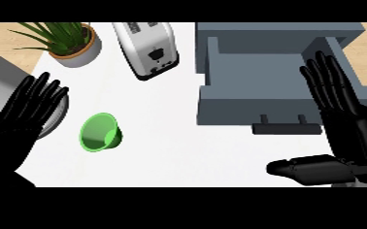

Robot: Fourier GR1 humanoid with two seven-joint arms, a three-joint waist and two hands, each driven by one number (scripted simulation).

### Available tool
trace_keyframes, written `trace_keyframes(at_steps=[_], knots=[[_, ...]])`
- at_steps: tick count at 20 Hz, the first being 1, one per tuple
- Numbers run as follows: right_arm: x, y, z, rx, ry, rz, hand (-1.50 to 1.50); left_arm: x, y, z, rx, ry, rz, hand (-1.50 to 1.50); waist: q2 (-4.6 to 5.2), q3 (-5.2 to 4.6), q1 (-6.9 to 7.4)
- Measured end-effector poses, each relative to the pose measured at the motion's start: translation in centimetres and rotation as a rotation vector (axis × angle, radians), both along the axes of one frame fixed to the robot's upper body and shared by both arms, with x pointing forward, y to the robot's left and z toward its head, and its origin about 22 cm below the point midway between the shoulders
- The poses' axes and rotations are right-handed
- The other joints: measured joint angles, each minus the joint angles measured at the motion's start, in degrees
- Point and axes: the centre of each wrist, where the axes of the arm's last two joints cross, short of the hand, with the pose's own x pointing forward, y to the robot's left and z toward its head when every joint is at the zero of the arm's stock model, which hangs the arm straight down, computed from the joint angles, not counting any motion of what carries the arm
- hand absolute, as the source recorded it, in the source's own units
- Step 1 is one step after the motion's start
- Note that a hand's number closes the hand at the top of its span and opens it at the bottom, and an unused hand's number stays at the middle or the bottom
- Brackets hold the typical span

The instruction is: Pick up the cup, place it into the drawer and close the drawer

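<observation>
A green cup (pixel 99 132) lies on its side on the white counter at the left, its mouth facing toward me. The grey drawer (pixel 237 107) stands pulled open at the right, with a dark handle (pixel 285 127) on its front and nothing showing inside. My right hand (pixel 342 126) is open at the right edge, fingers straight over the drawer's right side, thumb stretched out to the left below the handle. My left hand (pixel 28 107) is open at the left edge, fingers up, left of the cup and apart from it.
A white toaster (pixel 147 48) lies at the back middle, left of the drawer. A potted plant (pixel 70 42) stands at the back left. A grey round object (pixel 56 116) shows partly under my left hand. Wooden floor (pixel 14 36) shows beyond the counter's left edge.
</observation>
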Motion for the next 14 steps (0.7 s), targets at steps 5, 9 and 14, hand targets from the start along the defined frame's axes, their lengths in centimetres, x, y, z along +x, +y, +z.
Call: trace_keyframes(at_steps=[5,9,14], knots=[[1.4,0.6,0.0,-0.001,0.006,0.013,-1.50,1.3,1.0,-2.5,0.027,0.060,0.023,-1.50,-0.05,0.03,-0.05],[2.6,0.7,0.0,-0.002,-0.008,0.024,-1.50,2.3,2.1,-4.8,0.058,0.100,0.038,-1.50,-0.04,0.03,-0.10],[3.1,0.5,0.8,-0.008,-0.020,0.021,-1.50,2.6,2.9,-8.5,0.095,0.145,0.070,-1.50,-0.04,0.01,-0.20]])
